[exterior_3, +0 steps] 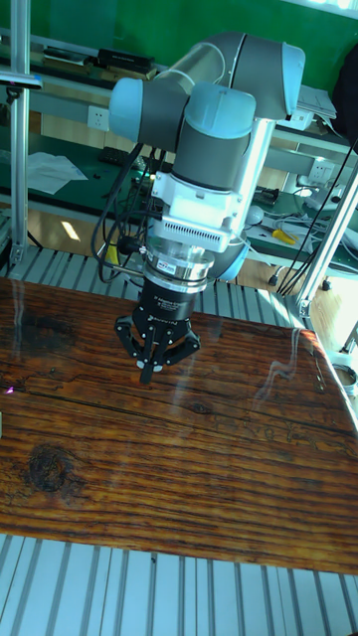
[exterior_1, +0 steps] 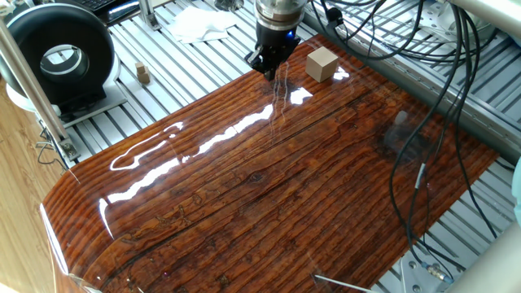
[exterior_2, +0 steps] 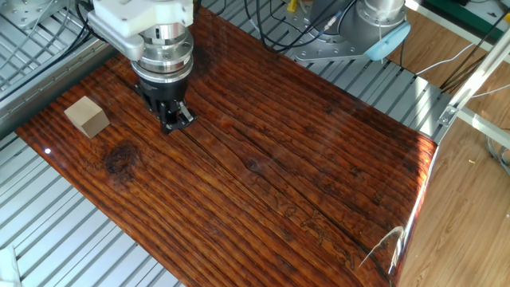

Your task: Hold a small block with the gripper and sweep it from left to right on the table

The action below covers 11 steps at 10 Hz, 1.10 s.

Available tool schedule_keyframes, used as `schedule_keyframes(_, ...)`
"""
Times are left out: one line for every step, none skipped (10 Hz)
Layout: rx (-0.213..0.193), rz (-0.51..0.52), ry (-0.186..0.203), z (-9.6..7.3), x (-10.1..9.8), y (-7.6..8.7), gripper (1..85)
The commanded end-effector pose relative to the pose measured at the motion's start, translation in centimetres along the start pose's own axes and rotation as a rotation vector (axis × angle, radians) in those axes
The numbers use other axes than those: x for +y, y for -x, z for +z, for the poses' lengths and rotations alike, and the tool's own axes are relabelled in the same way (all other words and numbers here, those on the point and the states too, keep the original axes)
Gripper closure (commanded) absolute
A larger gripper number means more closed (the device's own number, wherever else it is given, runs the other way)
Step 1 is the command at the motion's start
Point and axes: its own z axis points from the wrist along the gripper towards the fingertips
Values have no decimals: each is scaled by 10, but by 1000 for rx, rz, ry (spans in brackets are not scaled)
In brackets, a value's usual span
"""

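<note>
The gripper [exterior_1: 267,72] hangs over the table [exterior_1: 269,203], near its far edge in one fixed view, with its 2 black fingers drawn together to a point and nothing between them. In the tall fixed view the gripper [exterior_3: 149,372] shows the same pinched tip, well above the glossy wood, not touching the surface.

The small block [exterior_1: 322,63] sits on the table close to a corner, near the gripper but clearly apart from it. In the other fixed view the small block [exterior_2: 87,116] lies to one side of the gripper [exterior_2: 174,121], with bare wood grain between them. It rests flat on 1 face, its edges turned at an angle to the table's border.

The block looks like plain, stiff wood: light, rigid, not fragile, with flat faces that should give the fingers good purchase. The polished table is probably slick, so the block may skid if nudged before it is pinched. The sensible hold appears to be across 2 opposite vertical faces, fingers opened wide first and lined up square with those faces, gripping fairly low so the block stays steady while swept across the surface.
</note>
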Motion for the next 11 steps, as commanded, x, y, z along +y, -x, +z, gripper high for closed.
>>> schedule_keyframes(-15,1,-16,3,-8,2,847)
schedule_keyframes(-21,3,-20,3,-10,3,847)
schedule_keyframes(-22,6,-13,3,-7,3,847)
schedule_keyframes(-18,9,7,4,-2,2,847)
schedule_keyframes(-19,14,16,4,2,2,847)
schedule_keyframes(-24,15,15,5,2,3,847)
schedule_keyframes(-22,19,24,5,5,2,847)
schedule_keyframes(-13,19,20,5,4,0,847)
schedule_keyframes(-13,25,-7,7,-1,-2,847)
schedule_keyframes(-13,30,2,9,1,-3,847)
schedule_keyframes(-12,34,29,11,8,-4,847)
